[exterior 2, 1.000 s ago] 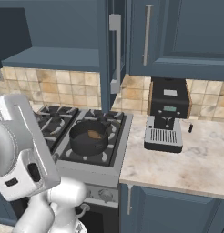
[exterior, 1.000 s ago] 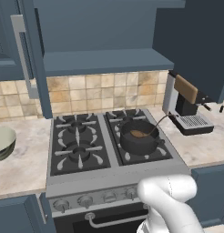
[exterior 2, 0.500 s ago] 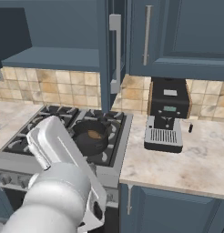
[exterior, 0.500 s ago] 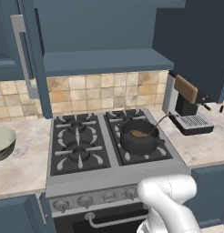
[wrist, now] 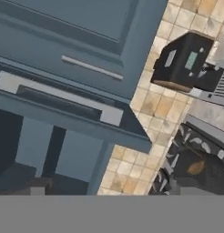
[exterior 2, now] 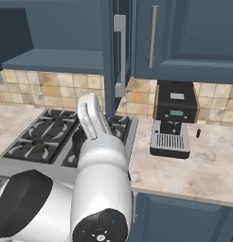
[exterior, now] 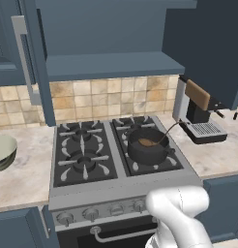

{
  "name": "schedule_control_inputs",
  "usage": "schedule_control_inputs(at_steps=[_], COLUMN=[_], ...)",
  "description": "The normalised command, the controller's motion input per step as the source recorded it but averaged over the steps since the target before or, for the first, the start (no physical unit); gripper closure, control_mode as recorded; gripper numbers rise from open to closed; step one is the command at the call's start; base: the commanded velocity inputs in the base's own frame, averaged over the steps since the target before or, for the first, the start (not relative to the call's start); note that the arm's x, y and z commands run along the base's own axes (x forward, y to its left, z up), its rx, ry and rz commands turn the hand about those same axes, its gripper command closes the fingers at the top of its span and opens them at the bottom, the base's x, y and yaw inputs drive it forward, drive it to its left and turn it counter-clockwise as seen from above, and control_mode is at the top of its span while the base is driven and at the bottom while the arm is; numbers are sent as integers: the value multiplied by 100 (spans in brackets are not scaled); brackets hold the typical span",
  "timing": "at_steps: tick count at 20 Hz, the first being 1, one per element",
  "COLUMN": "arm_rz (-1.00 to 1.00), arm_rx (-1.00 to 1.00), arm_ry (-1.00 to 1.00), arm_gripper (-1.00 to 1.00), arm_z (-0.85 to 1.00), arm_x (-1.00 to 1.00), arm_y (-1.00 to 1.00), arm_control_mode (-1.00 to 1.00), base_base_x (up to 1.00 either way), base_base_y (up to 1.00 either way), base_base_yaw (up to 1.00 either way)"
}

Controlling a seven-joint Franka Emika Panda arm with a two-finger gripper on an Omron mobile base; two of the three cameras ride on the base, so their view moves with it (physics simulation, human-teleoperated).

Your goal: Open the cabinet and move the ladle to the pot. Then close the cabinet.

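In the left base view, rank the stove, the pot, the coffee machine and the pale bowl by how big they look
1. stove, clearly largest.
2. coffee machine.
3. pot, looking only a little smaller than the machine.
The pale bowl is cut by the picture's edge, so unranked.

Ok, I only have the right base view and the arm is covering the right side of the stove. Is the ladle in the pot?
Observer: Yes. In the left base view the ladle has its bowl inside the pot, with the handle leaning over the rim toward the coffee machine.
Operator: Are both doors open?
Observer: Yes. The left base view shows both doors of the cabinet swung out, one on either side of the stove.
Operator: What's the hand camera facing?
Observer: Cabinet doors, with the coffee machine and part of the stove at the right.
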Motion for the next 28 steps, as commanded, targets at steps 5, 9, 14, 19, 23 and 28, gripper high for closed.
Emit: schedule_control_inputs(at_steps=[5, 9, 14, 19, 23, 28], arm_rz=[8, 8, 8, 9, 9, 11], arm_rx=[13, 10, 8, 8, 8, 7], arm_ry=[0, -3, -3, -1, -1, -1], arm_gripper=[-100, -100, -100, -100, -100, -100], arm_z=[15, 4, 0, 0, 0, 1], arm_x=[85, 49, 51, 68, 68, 44], arm_y=[-4, -11, -10, -20, -20, -4], arm_control_mode=[-100, -100, -100, -100, -100, -100], base_base_x=[0, 0, 0, 0, 0, 0], base_base_y=[0, 0, 0, 0, 0, 0], base_base_yaw=[0, 0, 0, 0, 0, 0])
